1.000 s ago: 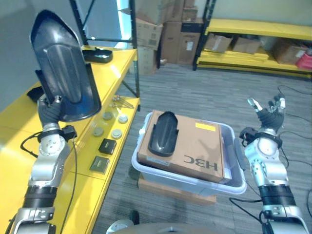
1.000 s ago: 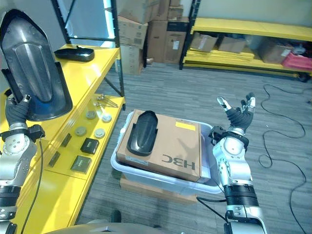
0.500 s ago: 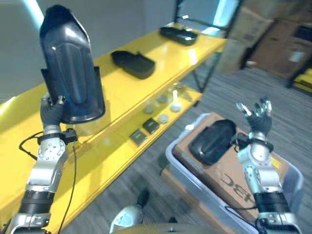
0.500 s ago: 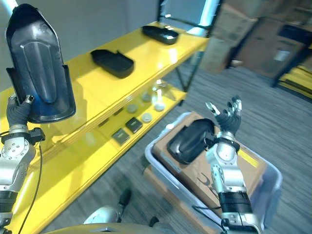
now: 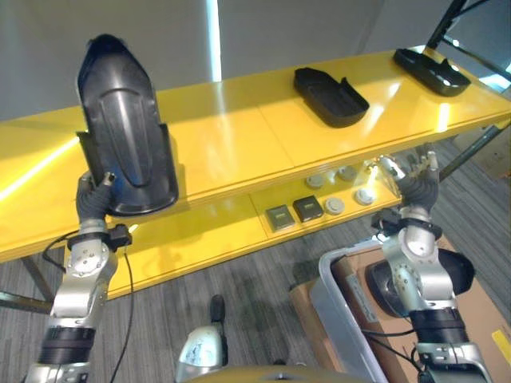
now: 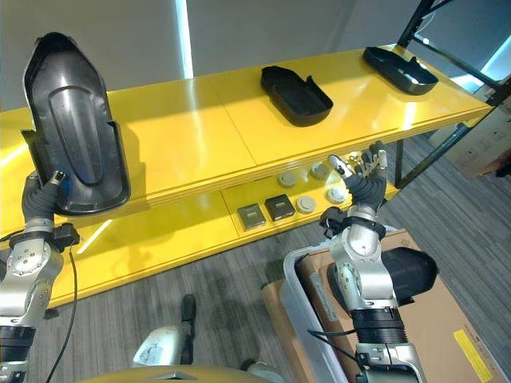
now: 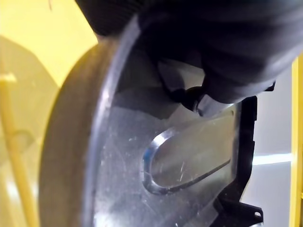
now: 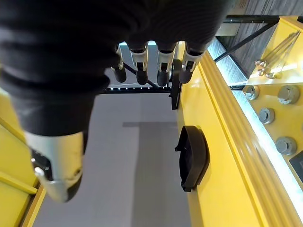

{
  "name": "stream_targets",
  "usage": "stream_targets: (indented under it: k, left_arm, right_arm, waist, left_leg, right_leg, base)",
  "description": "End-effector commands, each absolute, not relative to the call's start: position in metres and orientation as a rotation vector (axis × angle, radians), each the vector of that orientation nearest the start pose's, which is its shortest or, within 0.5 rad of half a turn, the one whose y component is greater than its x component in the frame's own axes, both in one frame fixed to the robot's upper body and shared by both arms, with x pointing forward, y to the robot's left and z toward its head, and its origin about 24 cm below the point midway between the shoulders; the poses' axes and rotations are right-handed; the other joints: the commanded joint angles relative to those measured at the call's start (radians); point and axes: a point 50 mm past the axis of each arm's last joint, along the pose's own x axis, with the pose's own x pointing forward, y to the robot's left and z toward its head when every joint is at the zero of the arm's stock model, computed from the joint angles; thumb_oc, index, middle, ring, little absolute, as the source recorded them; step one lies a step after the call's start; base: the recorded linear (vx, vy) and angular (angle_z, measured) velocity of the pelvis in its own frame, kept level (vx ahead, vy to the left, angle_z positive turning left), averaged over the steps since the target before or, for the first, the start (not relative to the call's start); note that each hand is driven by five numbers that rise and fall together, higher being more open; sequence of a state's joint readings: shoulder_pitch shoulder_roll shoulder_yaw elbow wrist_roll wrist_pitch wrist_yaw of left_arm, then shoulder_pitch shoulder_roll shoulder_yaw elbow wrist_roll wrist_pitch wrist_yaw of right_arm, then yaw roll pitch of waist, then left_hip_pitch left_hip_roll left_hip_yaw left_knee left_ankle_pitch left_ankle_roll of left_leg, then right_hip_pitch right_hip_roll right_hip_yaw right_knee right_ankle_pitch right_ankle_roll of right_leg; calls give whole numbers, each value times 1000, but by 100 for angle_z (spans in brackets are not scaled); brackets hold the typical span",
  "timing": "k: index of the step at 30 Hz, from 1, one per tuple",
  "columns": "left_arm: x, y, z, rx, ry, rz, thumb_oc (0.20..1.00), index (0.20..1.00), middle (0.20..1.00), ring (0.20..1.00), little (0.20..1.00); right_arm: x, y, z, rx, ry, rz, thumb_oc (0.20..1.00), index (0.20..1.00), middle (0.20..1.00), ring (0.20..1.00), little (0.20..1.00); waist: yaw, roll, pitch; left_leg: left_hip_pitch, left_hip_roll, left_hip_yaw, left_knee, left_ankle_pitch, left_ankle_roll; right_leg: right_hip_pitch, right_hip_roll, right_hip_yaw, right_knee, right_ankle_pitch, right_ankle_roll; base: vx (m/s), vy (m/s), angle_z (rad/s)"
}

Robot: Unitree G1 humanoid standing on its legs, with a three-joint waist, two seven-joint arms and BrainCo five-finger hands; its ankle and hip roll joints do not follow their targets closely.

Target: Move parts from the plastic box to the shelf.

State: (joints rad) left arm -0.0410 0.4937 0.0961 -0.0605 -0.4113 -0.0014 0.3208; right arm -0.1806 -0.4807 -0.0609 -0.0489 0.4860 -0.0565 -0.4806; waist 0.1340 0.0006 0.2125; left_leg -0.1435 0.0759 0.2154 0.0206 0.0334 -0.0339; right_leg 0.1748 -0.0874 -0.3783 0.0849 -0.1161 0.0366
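A large black part (image 5: 125,132) is held upright by the left hand (image 5: 93,203), its long axis vertical and its narrow end pointing up, in front of the yellow shelf (image 5: 239,136). Its lower edge is gripped by the fingers, which are partly hidden behind it. The right hand (image 6: 363,179) is raised near the shelf's lower level with fingers spread and empty. Another black part (image 6: 403,271) lies on the cardboard in the plastic box (image 5: 335,295), partly hidden by the right arm.
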Motion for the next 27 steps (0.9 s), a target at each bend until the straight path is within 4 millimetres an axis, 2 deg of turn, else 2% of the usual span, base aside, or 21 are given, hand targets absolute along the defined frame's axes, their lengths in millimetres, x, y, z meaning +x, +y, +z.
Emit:
stream_targets:
  k: [1,5,8,9,11,15,16,17,18,19,20,21,23,24,25,26,27]
  left_arm:
    - [255,271,133,67,-316,346,200,200,200,200,200]
    - [254,269,132,73,-305,322,200,200,200,200,200]
    - [252,273,129,82,-287,329,200,200,200,200,200]
    - [250,274,130,81,-286,332,200,200,200,200,200]
    - [249,277,130,85,-281,331,200,200,200,200,200]
    - [249,279,135,98,-295,297,200,200,200,200,200]
    - [252,277,140,100,-308,275,200,200,200,200,200]
    - [258,272,145,110,-324,252,200,200,200,200,200]
    - [259,271,146,111,-326,249,200,200,200,200,200]
    - [261,267,146,114,-333,245,200,200,200,200,200]
    - [264,264,147,119,-335,241,200,200,200,200,200]
    - [266,262,148,123,-336,254,200,200,200,200,200]
    - [268,260,150,116,-341,257,200,200,200,200,200]
    - [269,258,151,111,-349,249,200,200,200,200,200]
    - [269,257,152,109,-353,249,200,200,200,200,200]
    - [270,253,152,103,-358,254,200,200,200,200,200]
    - [269,252,150,96,-352,258,200,200,200,200,200]
  right_arm:
    - [272,-265,144,86,-362,-466,1000,1000,1000,1000,1000]
    - [268,-265,140,98,-359,-479,1000,1000,1000,1000,1000]
    - [269,-263,136,123,-345,-466,1000,1000,1000,1000,1000]
    - [269,-262,135,133,-343,-461,1000,1000,1000,1000,1000]
    - [270,-261,135,136,-341,-455,1000,1000,1000,1000,1000]
    - [272,-255,138,143,-362,-453,1000,1000,1000,1000,1000]
    - [272,-253,140,153,-376,-452,1000,1000,1000,1000,1000]
    - [271,-251,142,165,-404,-461,1000,1000,1000,1000,1000]
    - [271,-251,142,167,-406,-462,1000,1000,1000,1000,1000]
    - [269,-249,141,181,-415,-454,1000,1000,1000,1000,1000]
    - [265,-247,139,193,-422,-449,1000,1000,1000,1000,1000]
    - [260,-247,137,200,-424,-425,1000,1000,1000,1000,1000]
    - [258,-250,138,199,-433,-412,1000,1000,1000,1000,1000]
    - [257,-254,140,200,-446,-411,1000,1000,1000,1000,1000]
    - [257,-256,141,203,-452,-406,1000,1000,1000,1000,1000]
    - [257,-258,146,204,-462,-407,1000,1000,1000,1000,1000]
    - [258,-260,148,198,-459,-411,1000,1000,1000,1000,1000]
  waist:
    - [-51,-12,-73]
    - [-54,-5,-81]
    - [-32,-2,-93]
    - [-25,3,-95]
    - [-15,8,-102]
    - [6,12,-110]
    - [11,12,-108]
    - [1,14,-97]
    - [2,12,-97]
    - [-13,19,-83]
    - [-36,29,-68]
    - [-88,41,-41]
    - [-115,30,-33]
    - [-130,14,-30]
    - [-138,14,-26]
    - [-151,1,-21]
    - [-152,-6,-21]
  left_leg:
    - [30,103,-29,-11,151,-53]
    - [54,103,13,-37,141,-69]
    - [68,63,-37,-33,117,-54]
    - [68,55,-36,-32,123,-40]
    - [81,36,-54,-34,108,-32]
    - [93,-16,-105,-19,65,-3]
    - [85,-38,-116,-4,51,16]
    - [79,-75,-130,11,32,54]
    - [76,-81,-129,13,31,59]
    - [80,-103,-142,24,17,82]
    - [91,-119,-155,31,6,100]
    - [117,-128,-179,24,2,110]
    - [122,-132,-201,21,-4,98]
    - [127,-138,-220,19,-16,91]
    - [136,-135,-231,18,-24,88]
    - [146,-120,-242,17,-29,86]
    - [152,-107,-240,15,-29,79]
  right_leg:
    - [-94,22,4,27,68,-7]
    - [-69,4,-18,37,40,4]
    - [-52,-15,-8,18,49,17]
    - [-55,-21,-20,10,66,15]
    - [-52,-35,-18,2,73,24]
    - [-58,-78,3,27,73,53]
    - [-62,-102,15,69,63,68]
    - [-106,-159,59,204,118,93]
    - [-118,-167,66,224,122,97]
    - [-187,-195,110,367,175,106]
    - [-244,-186,168,475,195,99]
    - [-375,-97,268,548,241,84]
    - [-374,-52,309,361,227,68]
    - [-360,-31,341,200,227,73]
    - [-335,-20,347,120,243,77]
    - [-316,2,381,59,237,86]
    - [-295,5,383,34,234,85]
  base:
    - [110,125,10]
    - [171,128,63]
    - [162,199,10]
    - [142,247,-2]
    - [169,243,8]
    - [186,249,7]
    - [183,324,31]
    - [151,288,32]
    - [105,282,43]
    - [112,210,36]
    - [174,173,51]
    - [221,-17,75]
    - [177,-221,81]
    - [146,-218,57]
    - [196,-309,80]
    - [186,-277,88]
    - [193,-332,69]
